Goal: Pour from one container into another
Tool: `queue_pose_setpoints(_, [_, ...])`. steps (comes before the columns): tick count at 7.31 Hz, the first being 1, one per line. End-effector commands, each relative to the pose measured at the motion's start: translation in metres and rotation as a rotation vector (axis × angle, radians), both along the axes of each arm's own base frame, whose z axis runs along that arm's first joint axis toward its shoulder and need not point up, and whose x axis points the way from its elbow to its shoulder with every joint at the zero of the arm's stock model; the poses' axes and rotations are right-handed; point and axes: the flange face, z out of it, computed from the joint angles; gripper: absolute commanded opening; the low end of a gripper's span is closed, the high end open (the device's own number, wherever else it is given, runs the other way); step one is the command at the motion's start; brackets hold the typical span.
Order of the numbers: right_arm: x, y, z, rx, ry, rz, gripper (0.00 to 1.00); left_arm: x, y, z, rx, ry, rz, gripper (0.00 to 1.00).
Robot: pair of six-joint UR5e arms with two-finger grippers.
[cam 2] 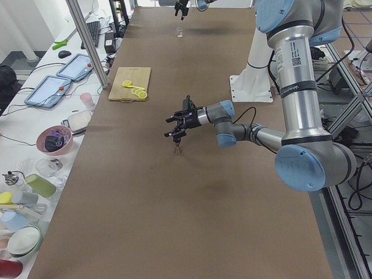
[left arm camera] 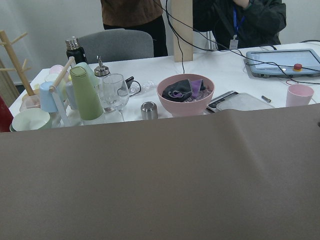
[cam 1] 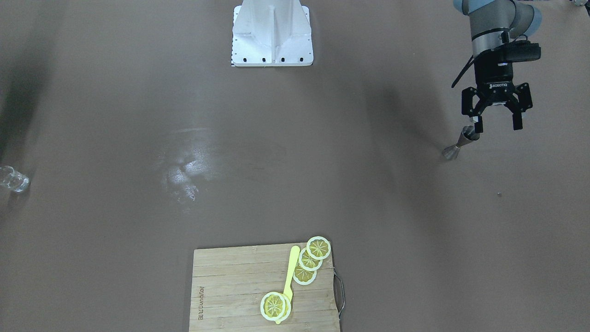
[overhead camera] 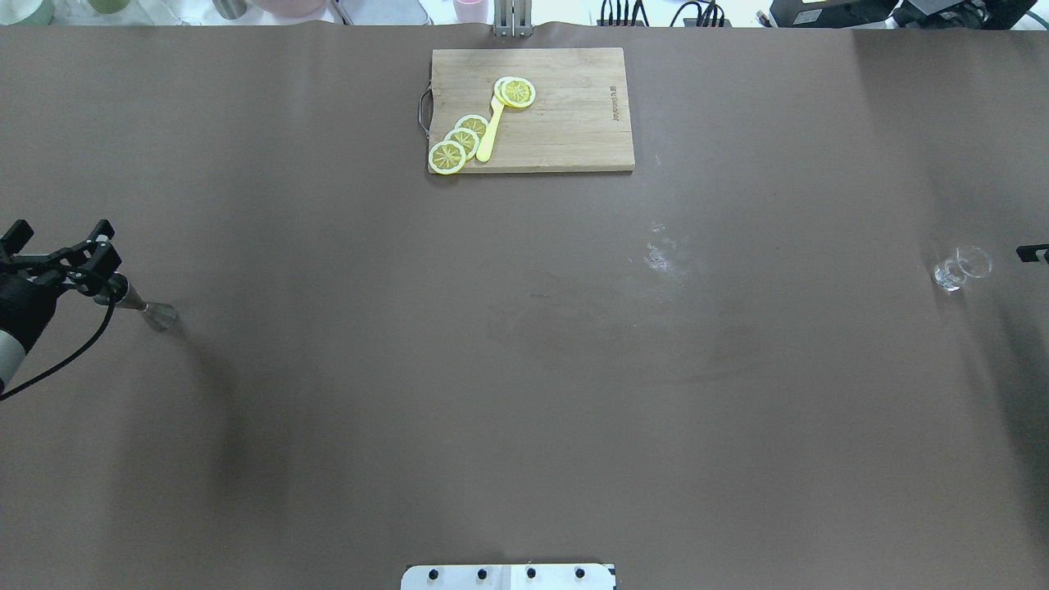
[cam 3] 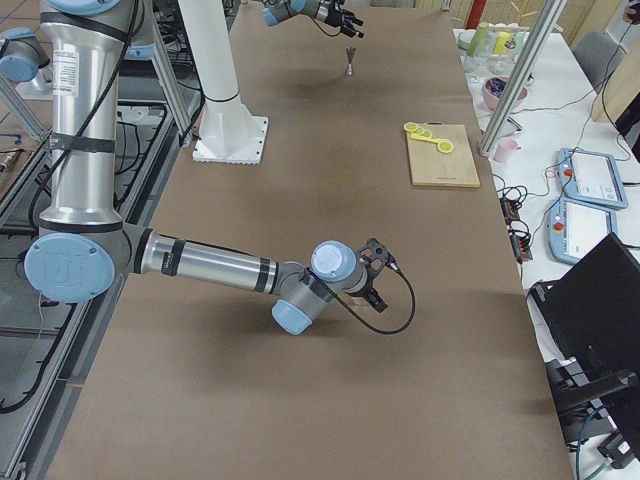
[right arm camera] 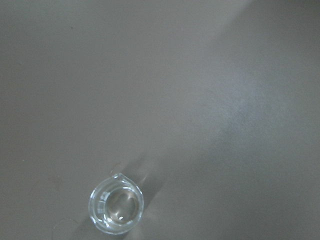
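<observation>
Left gripper (overhead camera: 61, 242), at the left edge of the overhead view, has its jaws spread wide with nothing between them. It hovers over the jigger (overhead camera: 143, 305), which stands upright on the brown table (overhead camera: 524, 393) just to its right in that frame. In the front-facing view the gripper's outline overlaps the jigger's top rim, and whether they touch cannot be told. Further right, at the upper middle of the frame, a wooden cutting board (overhead camera: 565, 131) carries lemon slices (overhead camera: 459, 141) and a yellow utensil (overhead camera: 489, 131). Near the right edge sits the clear glass cup (overhead camera: 957, 269), upright and well apart from the jigger. Only a black tip of the right gripper (overhead camera: 1031, 254) shows at the far right edge, near the glass; how far it is open cannot be told.
</observation>
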Motion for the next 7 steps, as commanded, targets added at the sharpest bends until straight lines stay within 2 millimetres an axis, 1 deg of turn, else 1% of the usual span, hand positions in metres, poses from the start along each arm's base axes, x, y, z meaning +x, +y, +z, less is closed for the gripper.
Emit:
queue_pose_setpoints(1, [-0.013,0.006,-0.007,-0.033,-0.091,0.038,1.00,0.016,0.014,0.016,0.044,0.017,-0.047,0.97])
queue_pose_setpoints(2, [-0.015,0.010,0.009,-0.034,-0.087,0.042,1.00,0.028,0.023,0.014,0.060,0.036,-0.058,0.97])
queue_pose_setpoints(3, [-0.015,0.016,0.030,-0.017,-0.077,0.057,1.00,0.038,0.028,0.024,0.061,0.054,-0.071,0.97])
queue_pose_setpoints(4, [-0.016,0.012,0.037,-0.007,-0.078,0.061,1.00,0.050,0.027,0.035,0.057,0.068,-0.086,0.97])
queue_pose_setpoints(5, [-0.020,0.007,0.031,0.010,-0.080,0.060,1.00,0.060,0.027,0.044,0.056,0.078,-0.098,0.97])
queue_pose_setpoints(6, [-0.030,-0.006,0.019,0.016,-0.097,0.056,1.00,0.068,0.029,0.051,0.056,0.090,-0.104,0.97])
queue_pose_setpoints(7, [-0.047,-0.010,0.007,-0.001,-0.144,0.063,1.00,0.075,0.031,0.051,0.052,0.107,-0.100,0.97])
